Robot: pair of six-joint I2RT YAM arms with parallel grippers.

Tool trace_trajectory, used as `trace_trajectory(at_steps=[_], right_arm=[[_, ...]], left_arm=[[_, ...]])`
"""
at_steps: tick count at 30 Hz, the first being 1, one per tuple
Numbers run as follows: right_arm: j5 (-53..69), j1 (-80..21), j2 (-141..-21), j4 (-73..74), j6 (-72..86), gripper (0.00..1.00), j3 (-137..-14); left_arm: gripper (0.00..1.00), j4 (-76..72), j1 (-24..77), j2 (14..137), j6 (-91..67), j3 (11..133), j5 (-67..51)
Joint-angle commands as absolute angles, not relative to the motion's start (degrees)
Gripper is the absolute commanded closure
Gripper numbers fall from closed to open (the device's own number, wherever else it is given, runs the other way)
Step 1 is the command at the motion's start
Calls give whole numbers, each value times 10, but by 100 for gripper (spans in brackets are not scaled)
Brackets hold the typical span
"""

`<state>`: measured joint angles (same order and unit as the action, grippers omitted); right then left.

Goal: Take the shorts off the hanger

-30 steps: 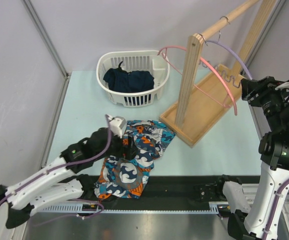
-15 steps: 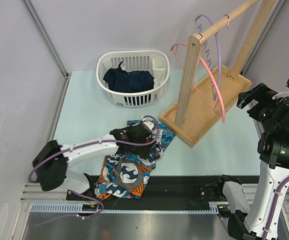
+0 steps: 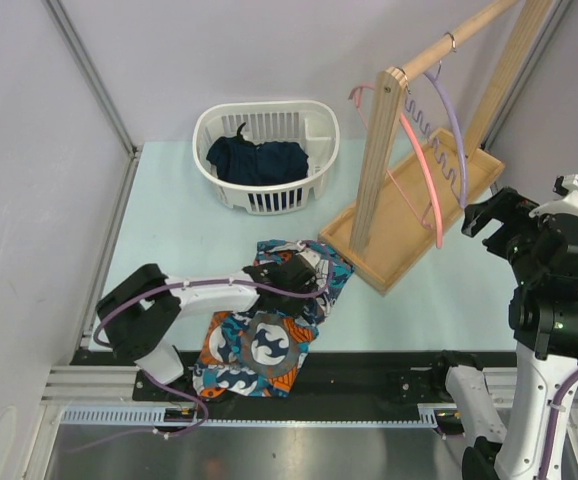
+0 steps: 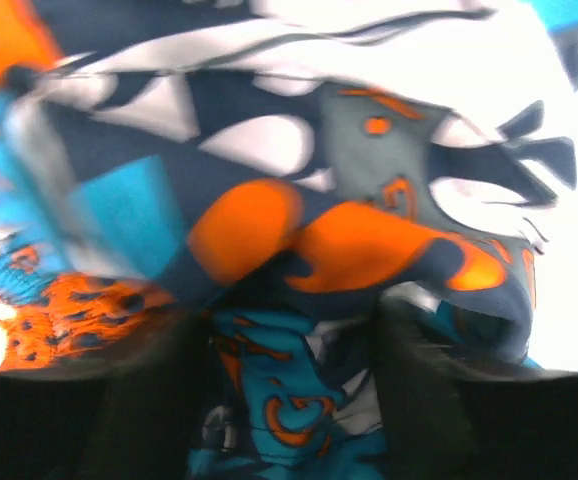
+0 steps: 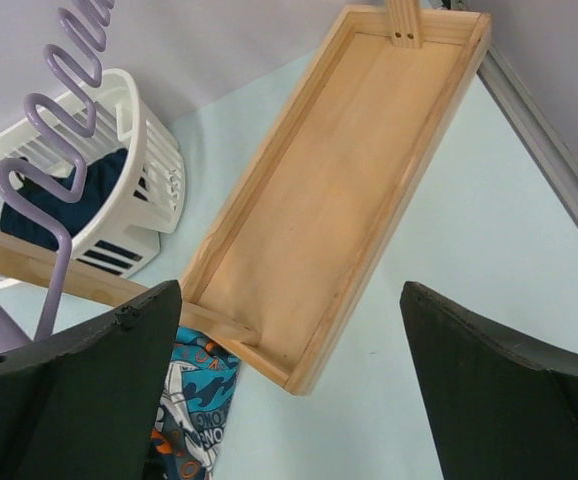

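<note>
The printed shorts lie crumpled on the table near the front, off the hanger. My left gripper is pressed down into their upper part. The blurred left wrist view shows a fold of the shorts bunched between the dark fingers, which still stand apart; left gripper. The lavender hanger hangs bare from the wooden rail, also visible in the right wrist view. My right gripper is wide open and empty, right of the hanger; right gripper.
A pink hanger hangs beside the lavender one on the wooden rack, whose tray base sits just right of the shorts. A white basket with a navy garment stands at the back.
My right gripper opened wider and moved lower; the lavender hanger swung under the rail. My left arm reached further right over the shorts and its jaws narrowed.
</note>
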<state>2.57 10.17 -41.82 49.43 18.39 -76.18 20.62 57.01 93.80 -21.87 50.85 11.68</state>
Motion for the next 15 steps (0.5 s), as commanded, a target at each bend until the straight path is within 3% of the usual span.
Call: trace_trajectory(at_steps=[1, 5, 6, 9, 15], right_arm=[[1, 90, -408, 482, 170, 4, -755], [2, 84, -403, 477, 171, 4, -747], [2, 82, -403, 475, 171, 4, -745], [1, 77, -401, 473, 173, 4, -737], [12, 74, -401, 467, 183, 3, -716]], left_arm=[[55, 155, 522, 884, -272, 404, 69], [77, 118, 427, 741, -312, 322, 20], [87, 108, 406, 659, -326, 307, -17], [100, 129, 328, 503, -340, 280, -76], [100, 171, 170, 365, -366, 358, -215]])
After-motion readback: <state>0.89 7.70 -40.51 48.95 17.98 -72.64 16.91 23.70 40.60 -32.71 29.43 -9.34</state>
